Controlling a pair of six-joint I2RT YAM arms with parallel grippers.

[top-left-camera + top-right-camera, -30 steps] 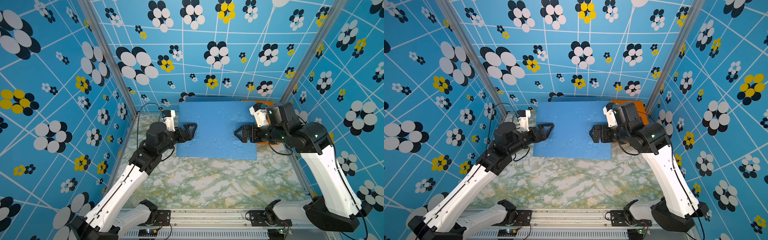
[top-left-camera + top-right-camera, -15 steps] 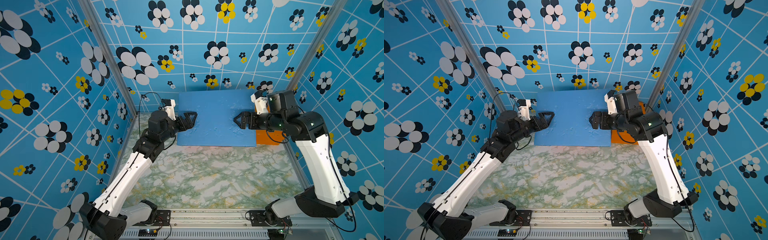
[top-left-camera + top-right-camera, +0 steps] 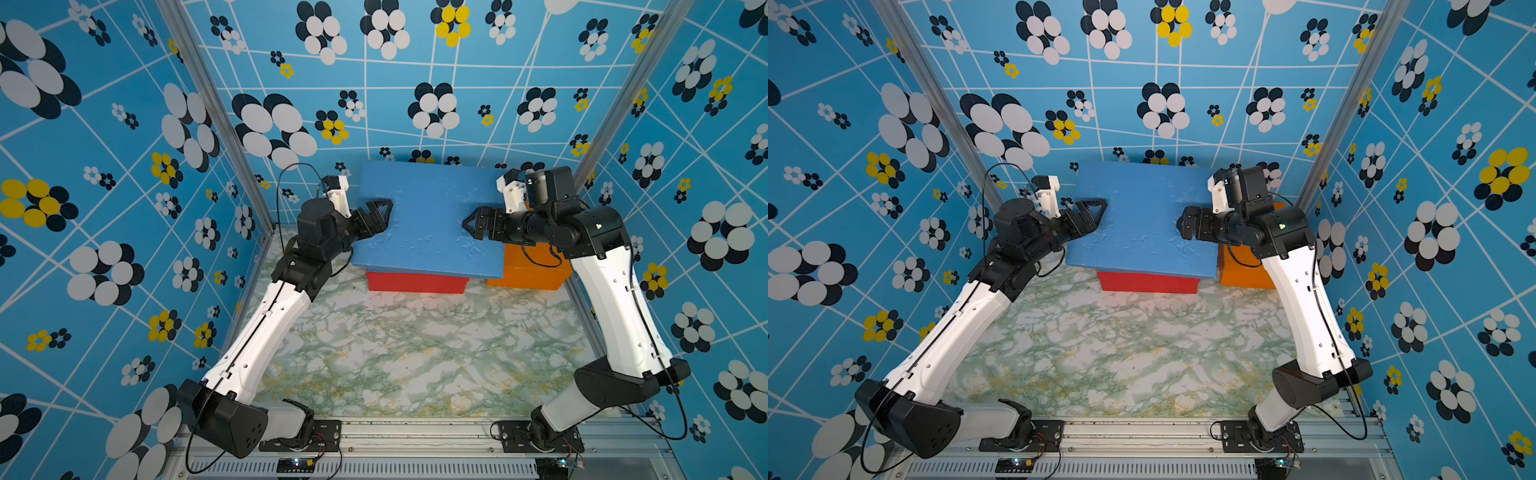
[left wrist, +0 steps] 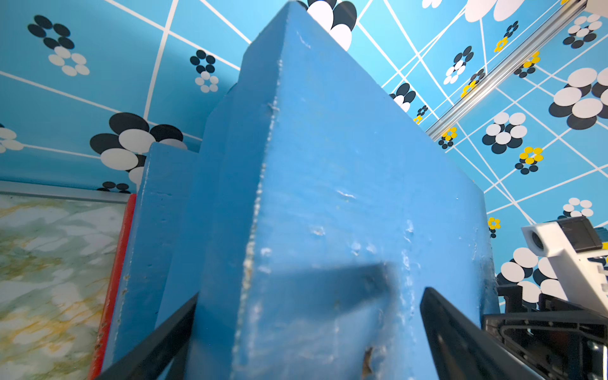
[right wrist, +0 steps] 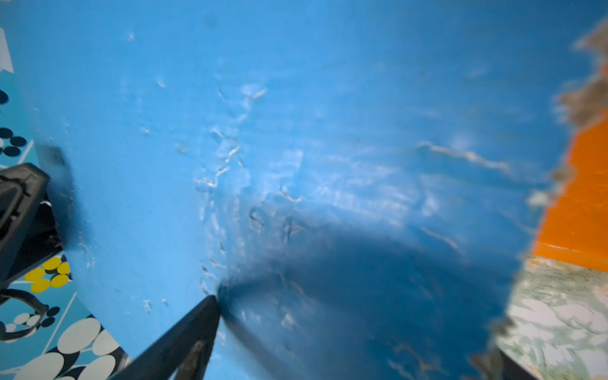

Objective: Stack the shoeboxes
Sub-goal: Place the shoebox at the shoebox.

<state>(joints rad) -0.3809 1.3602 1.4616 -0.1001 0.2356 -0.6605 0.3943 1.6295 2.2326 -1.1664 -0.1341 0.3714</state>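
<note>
Matte-painted card, scuffed and probably light but bulky: the top blue shoebox (image 3: 428,216) sits pinched between both jaws, spread wide over its short ends. Beneath it lie the red shoebox (image 3: 415,282) and, beyond the right jaws, the orange shoebox (image 3: 528,270).

Arms: white moulded link shells, black joint housings | black triangular-fingered left gripper (image 3: 380,216), right gripper (image 3: 471,222) | white wrist cameras | black cables

Bright, even light; both top views bend at the edges; the right wrist view is blurred.
</note>
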